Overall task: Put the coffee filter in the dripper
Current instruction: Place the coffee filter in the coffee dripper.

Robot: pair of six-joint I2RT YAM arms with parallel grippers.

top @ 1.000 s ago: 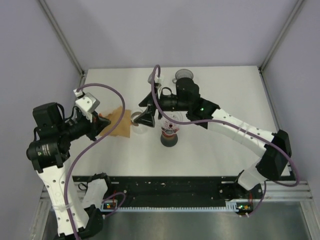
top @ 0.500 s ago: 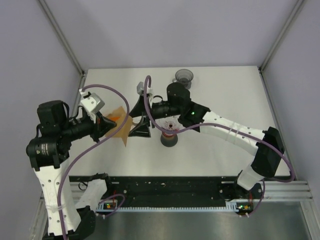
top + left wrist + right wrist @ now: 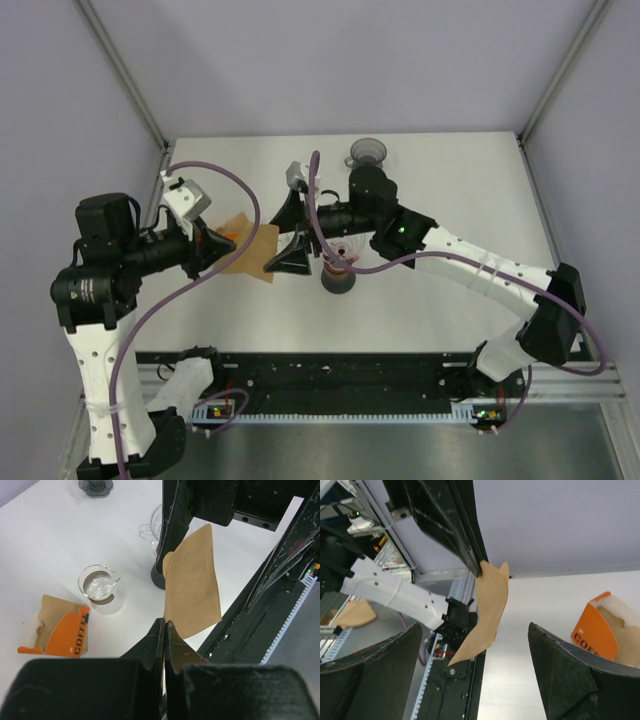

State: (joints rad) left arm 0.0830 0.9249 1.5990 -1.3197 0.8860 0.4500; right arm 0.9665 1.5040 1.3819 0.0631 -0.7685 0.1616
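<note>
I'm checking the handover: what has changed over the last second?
The right gripper swung left to the coffee filter and now stands open with the sheet between its fingers, not gripping it. The left gripper, shut on the filter throughout, shifted slightly right and turned the sheet. The dripper has not moved.

Coffee filter (image 3: 192, 582): brown paper, fan-shaped, folded flat, no visible tears. Held clear of table, tilted. One narrow edge pinched in closed left gripper (image 3: 164, 622), rest hanging free. Position: left of centre, just left of dripper, not in it.

Dripper (image 3: 154, 527): clear ribbed cone, upright on dark base at table centre. Largely obscured; interior not visible.
</note>
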